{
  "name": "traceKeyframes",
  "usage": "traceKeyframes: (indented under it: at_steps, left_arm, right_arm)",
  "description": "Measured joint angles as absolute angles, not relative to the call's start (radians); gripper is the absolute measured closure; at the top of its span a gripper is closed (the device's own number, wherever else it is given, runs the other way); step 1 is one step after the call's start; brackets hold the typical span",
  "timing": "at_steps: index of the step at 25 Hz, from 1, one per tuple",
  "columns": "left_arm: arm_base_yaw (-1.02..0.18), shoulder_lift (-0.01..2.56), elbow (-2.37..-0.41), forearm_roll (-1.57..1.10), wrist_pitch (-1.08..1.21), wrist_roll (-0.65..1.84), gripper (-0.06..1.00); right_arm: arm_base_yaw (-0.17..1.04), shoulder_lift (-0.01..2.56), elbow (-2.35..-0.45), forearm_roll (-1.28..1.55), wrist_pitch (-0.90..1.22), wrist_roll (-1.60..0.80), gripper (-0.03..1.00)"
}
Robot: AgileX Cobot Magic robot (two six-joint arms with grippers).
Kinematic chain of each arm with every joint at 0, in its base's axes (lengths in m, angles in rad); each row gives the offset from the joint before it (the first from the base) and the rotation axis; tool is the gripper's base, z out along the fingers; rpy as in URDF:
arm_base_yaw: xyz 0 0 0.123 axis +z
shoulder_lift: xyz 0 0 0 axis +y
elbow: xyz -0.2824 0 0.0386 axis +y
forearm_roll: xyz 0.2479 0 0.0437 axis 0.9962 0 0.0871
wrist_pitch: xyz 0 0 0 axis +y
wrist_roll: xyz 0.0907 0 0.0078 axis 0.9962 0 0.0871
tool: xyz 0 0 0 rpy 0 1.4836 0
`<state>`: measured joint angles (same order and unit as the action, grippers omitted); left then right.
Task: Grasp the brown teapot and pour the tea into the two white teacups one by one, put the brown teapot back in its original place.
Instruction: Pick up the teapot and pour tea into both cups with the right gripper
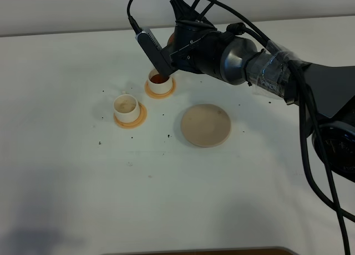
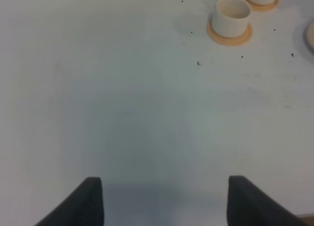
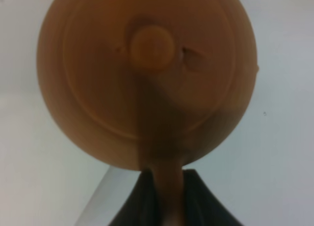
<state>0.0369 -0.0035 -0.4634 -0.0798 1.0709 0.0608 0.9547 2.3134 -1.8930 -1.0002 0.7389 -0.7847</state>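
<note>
The brown teapot fills the right wrist view, lid and knob facing the camera. My right gripper is shut on its loop handle. In the high view the right gripper holds the teapot tilted over the far white teacup, with reddish-brown tea inside the cup; the arm hides most of the pot. The near white teacup stands to the left on its coaster. The pale beige saucer lies bare. My left gripper is open and empty over bare table, far from the near cup.
Each cup sits on an orange-tan coaster. Small dark specks dot the white table. The right arm and its cables span the back right of the table. A brown edge shows at the table's front.
</note>
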Motion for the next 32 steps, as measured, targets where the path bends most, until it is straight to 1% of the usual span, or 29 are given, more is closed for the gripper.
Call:
traceKeyframes:
  at_steps: [32]
  left_arm:
    - [0.037,-0.004,-0.463,-0.080,1.071,0.061,0.37]
  right_arm:
    - [0.955,2.313,-1.893,-1.053,0.735,-0.788,0.84]
